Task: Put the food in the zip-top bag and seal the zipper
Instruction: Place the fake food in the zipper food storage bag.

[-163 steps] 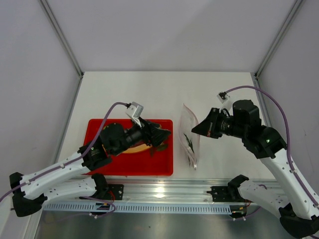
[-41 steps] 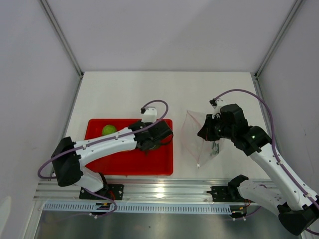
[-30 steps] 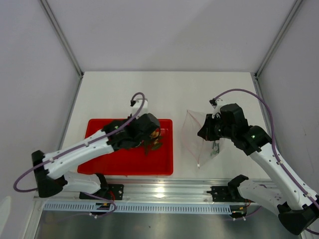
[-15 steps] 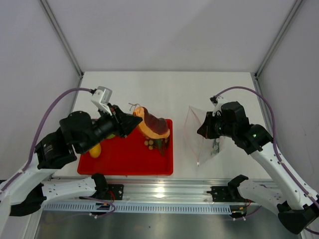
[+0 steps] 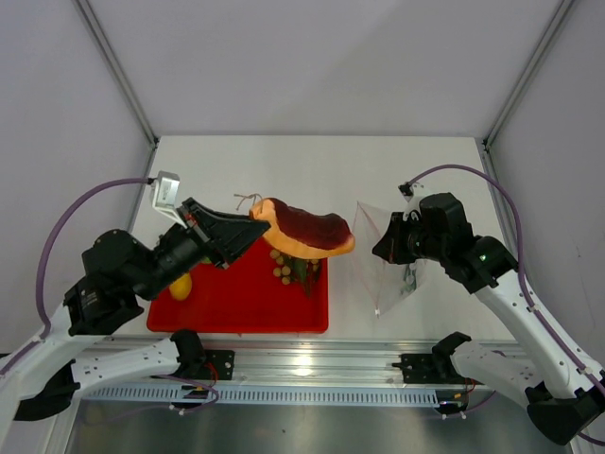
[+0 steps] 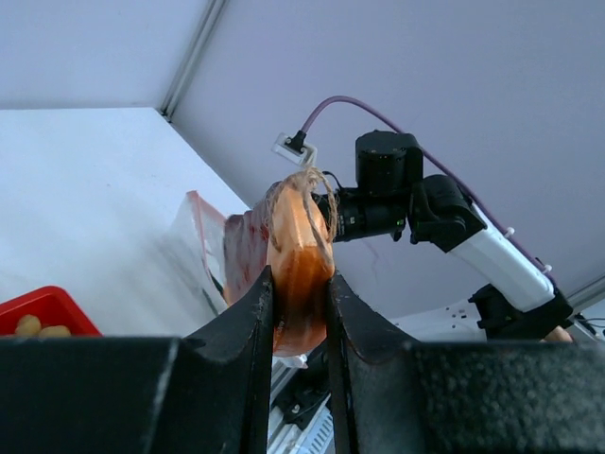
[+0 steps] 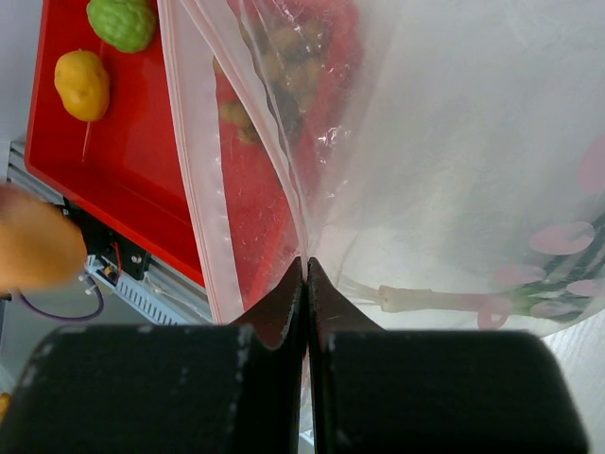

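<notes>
**Meat lifted beside the held-up bag**

At the left of the top view, the yellow ball (image 5: 181,285) lies in the lower left part of the red tray (image 5: 236,303). The right wrist view shows the green ball (image 7: 123,21) just beside it, farther from the tray's corner.

The left gripper (image 5: 248,227) stands above the tray's upper edge. Its jaws are clamped on the tan-edged end of the meat (image 5: 302,232). In the left wrist view both fingers press the slab's sides. The meat hangs clear of the tray and stretches right, its free end just beside the bag (image 5: 383,260). Whether the two touch cannot be told.

Under the meat, at the tray's right side, the tan balls (image 5: 282,270) sit in a small cluster, with the stalks (image 5: 304,272) touching them on the right.

Right of the tray, the bag stands up from the white worktop (image 5: 312,170). The right gripper (image 5: 383,248) has its jaws pinched closed on the bag's upper film. In the right wrist view the zipper (image 7: 197,189) runs down the left side of the frame, unsealed, with the mouth gaping toward the tray.
</notes>
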